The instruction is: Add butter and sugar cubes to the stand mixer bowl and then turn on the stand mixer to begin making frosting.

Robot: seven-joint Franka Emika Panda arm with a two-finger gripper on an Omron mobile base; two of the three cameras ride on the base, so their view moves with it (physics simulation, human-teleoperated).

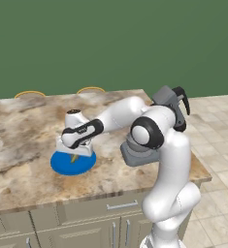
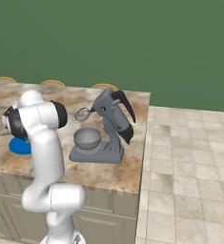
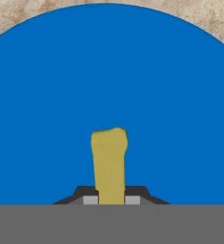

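Gripping the butter (image 3: 109, 164) between closed fingers, the gripper (image 3: 110, 199) sits low over the blue plate (image 3: 42, 95); stick's long axis runs straight out from the fingertips. Mixer bowl (image 2: 87, 138) lies well right.
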